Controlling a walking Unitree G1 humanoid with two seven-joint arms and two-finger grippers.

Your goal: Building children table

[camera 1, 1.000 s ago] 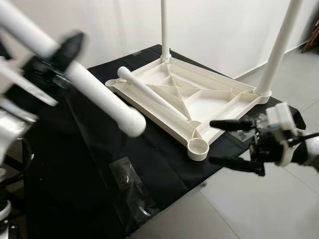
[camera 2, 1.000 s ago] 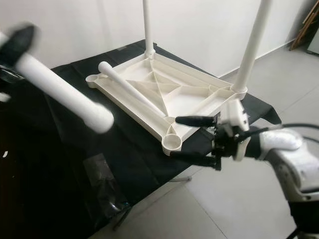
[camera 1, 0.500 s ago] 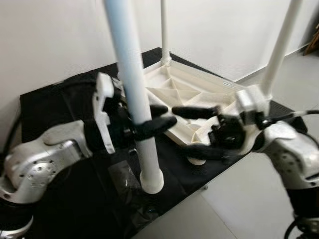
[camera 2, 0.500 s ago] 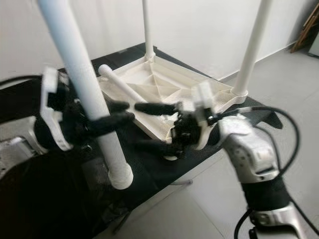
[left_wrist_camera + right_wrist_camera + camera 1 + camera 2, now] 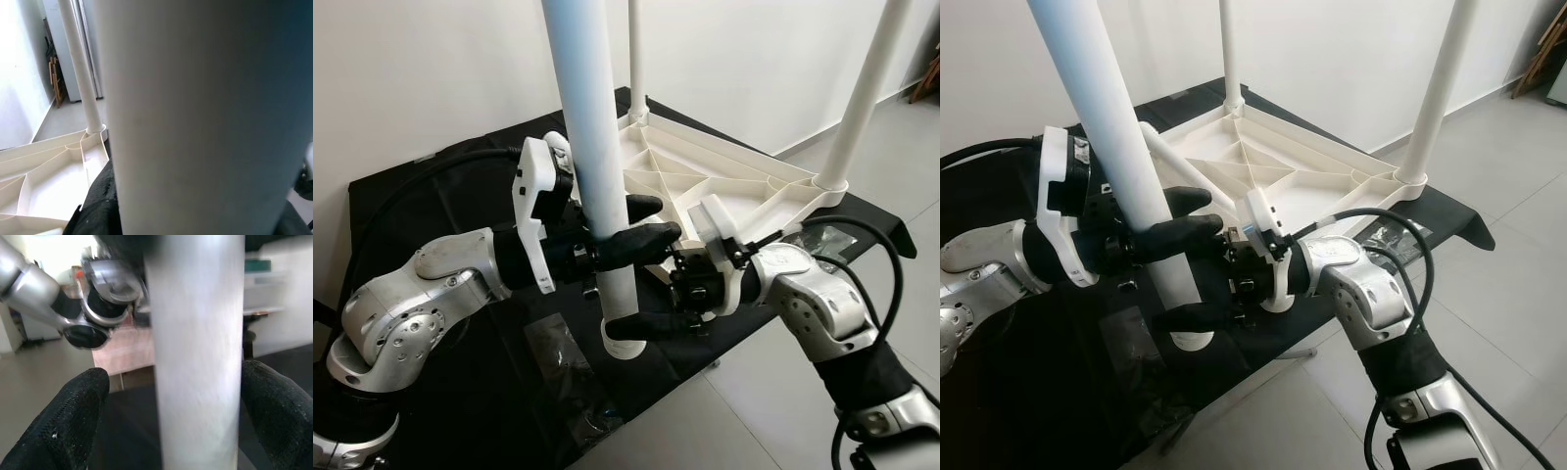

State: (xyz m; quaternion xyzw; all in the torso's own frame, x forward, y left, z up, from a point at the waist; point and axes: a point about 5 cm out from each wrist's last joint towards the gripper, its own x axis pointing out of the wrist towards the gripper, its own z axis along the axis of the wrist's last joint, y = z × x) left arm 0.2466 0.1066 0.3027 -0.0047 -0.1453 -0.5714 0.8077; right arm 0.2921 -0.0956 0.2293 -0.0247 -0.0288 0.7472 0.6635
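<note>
Head views are evenly, softly lit and sharp; the wrist views are blurred by closeness, with backlit glare

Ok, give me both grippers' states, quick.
Left gripper: shut on the white table leg.
Right gripper: open, fingers either side of the leg's lower end.

Held leg (image 5: 597, 176) between hands and tabletop (image 5: 724, 186)

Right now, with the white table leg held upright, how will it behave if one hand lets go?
The white table leg looks stiff and smooth, so it may slip through the left hand. It is long and stands high above that grip, so it would probably tip. The right hand sits lower, its fingers apart.
</note>
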